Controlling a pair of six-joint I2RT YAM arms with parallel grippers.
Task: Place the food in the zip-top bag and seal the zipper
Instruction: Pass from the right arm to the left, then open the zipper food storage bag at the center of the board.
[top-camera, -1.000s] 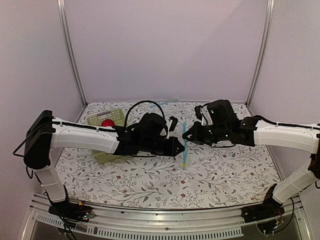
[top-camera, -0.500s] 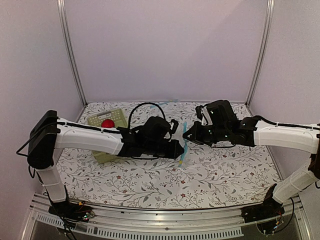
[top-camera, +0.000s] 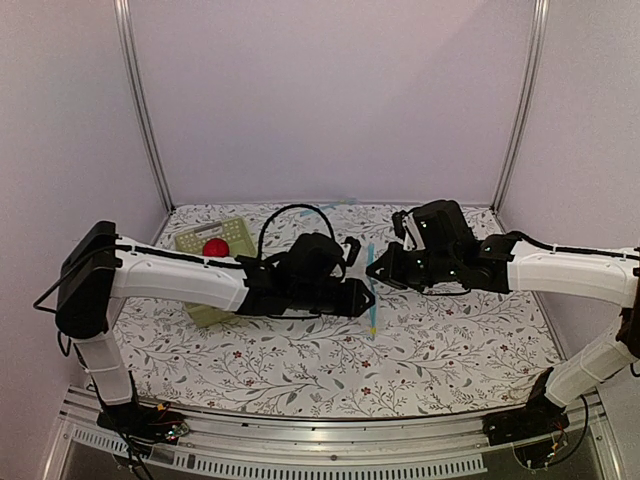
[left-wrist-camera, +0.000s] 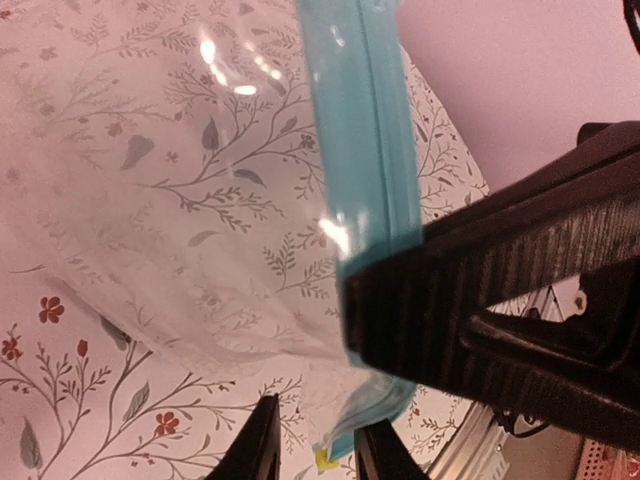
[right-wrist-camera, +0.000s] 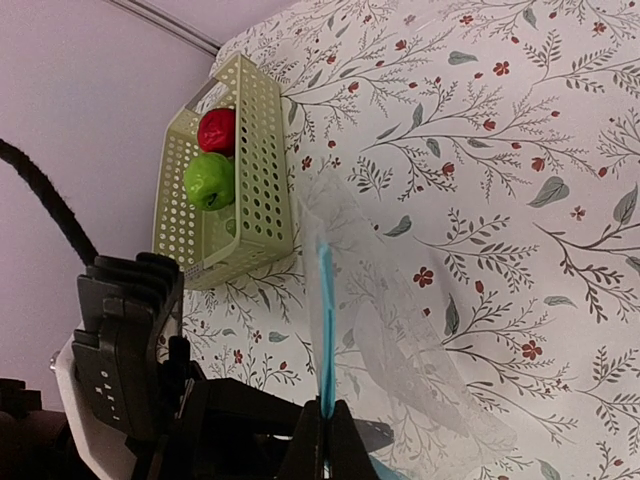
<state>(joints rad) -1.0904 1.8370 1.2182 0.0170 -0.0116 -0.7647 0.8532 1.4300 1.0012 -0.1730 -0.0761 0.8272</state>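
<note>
Pinching zipper (right-wrist-camera: 325, 330) in closed right pincer (right-wrist-camera: 325, 428), clear bag (right-wrist-camera: 400, 340) spreading out ahead of its tips, left pincer (top-camera: 362, 297) just beside at same strip, cannot tell if it grips, red apple (right-wrist-camera: 216, 129) and green apple (right-wrist-camera: 209, 180) both in basket (right-wrist-camera: 255, 160), well apart from both pincers

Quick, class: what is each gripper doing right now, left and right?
Left gripper: open, the end of the zipper loose between its jaws.
Right gripper: shut on the zipper.
</note>
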